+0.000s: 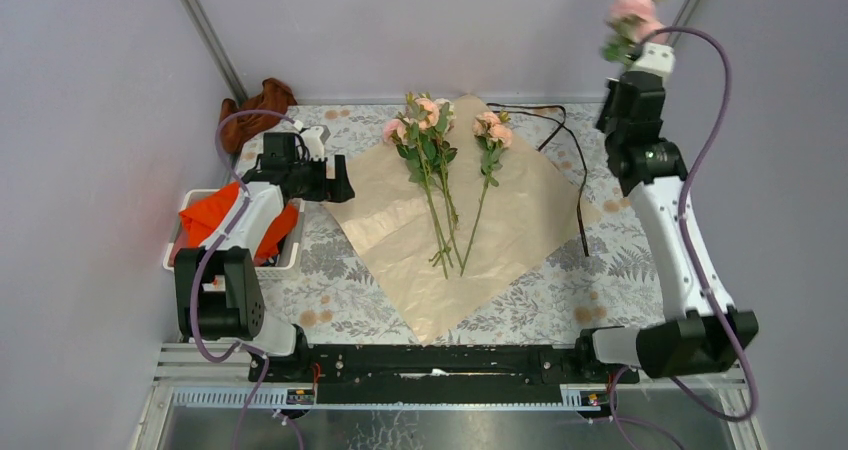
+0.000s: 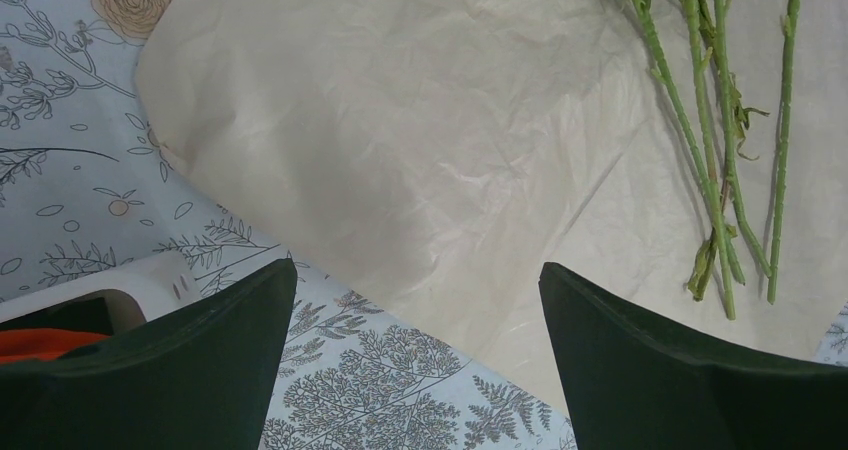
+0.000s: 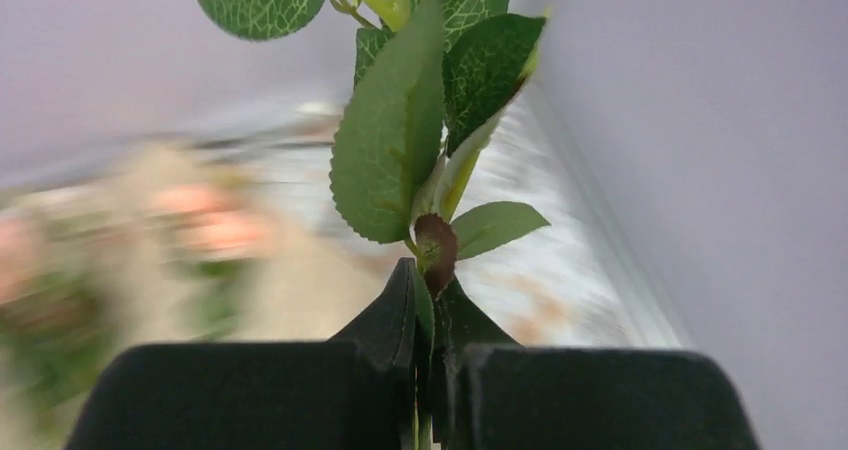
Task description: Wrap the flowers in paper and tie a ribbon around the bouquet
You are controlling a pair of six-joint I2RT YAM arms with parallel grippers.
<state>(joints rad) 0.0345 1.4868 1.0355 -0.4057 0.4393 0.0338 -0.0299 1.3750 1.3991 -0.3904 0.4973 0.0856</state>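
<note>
The peach paper point(image 1: 450, 220) lies flat as a diamond on the patterned table. Two bunches of pink flowers point(image 1: 425, 130) rest on it, their stems point(image 2: 700, 140) pointing toward me. My right gripper point(image 3: 428, 280) is raised high at the far right, shut on the green stem of another flower sprig point(image 1: 630, 15) whose leaves point(image 3: 390, 140) rise above the fingers. My left gripper point(image 2: 418, 275) hovers open over the paper's left edge point(image 2: 400, 170), holding nothing. The dark ribbon point(image 1: 578, 180) trails along the paper's right side. No wrapped bouquet is in view.
A white bin point(image 1: 180, 240) holding bright orange cloth point(image 1: 215, 215) sits under the left arm. A brown cloth point(image 1: 260, 105) is bunched at the back left corner. Grey walls close in on the left, back and right.
</note>
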